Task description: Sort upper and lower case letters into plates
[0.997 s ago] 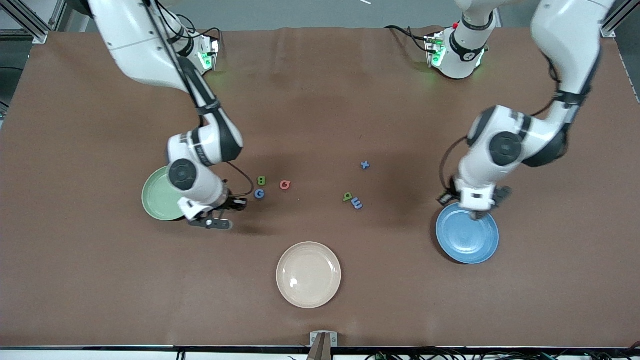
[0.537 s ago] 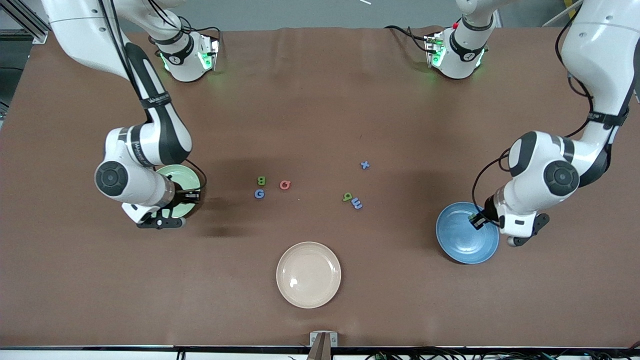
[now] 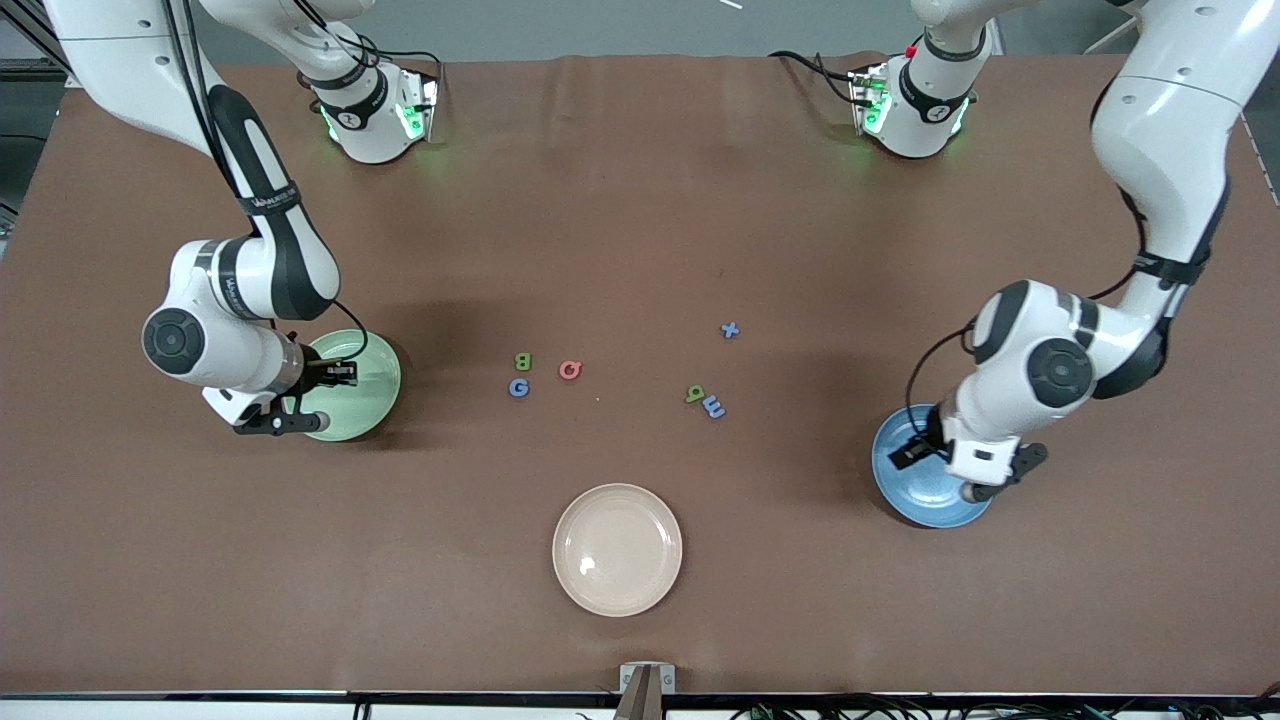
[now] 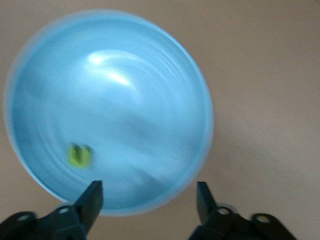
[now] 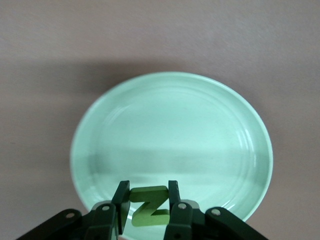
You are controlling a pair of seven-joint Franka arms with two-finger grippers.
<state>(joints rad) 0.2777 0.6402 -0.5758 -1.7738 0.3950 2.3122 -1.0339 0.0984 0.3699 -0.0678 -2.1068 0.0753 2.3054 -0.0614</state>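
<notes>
Over the round pale green plate (image 3: 360, 385) at the right arm's end of the table, the right gripper (image 5: 148, 206) is clamped on a green block letter Z (image 5: 148, 205), held above the plate's rim. Nothing visible in that plate.

The left gripper (image 4: 149, 198) hangs over the round blue plate (image 3: 925, 490) at the left arm's end, fingers (image 4: 91, 200) spread wide with nothing between them. A small yellow-green piece (image 4: 79, 155) shows against the blue plate's floor in the left wrist view; too blurred to read the letter or say whether it's resting or mid-drop.

Loose on the brown table (image 3: 640, 200) between the two plates:
- green B (image 3: 522, 361), with a blue G (image 3: 518, 387) just beside it on the side nearer the front camera
- red Q (image 3: 569, 370) near those two
- blue x (image 3: 730, 329) well apart toward the left arm's end
- green g-shaped letter (image 3: 695, 394) touching a blue m (image 3: 714, 407)

Round cream-beige plate (image 3: 617, 549) sits nearest the front camera, mid-table, nothing in it.
</notes>
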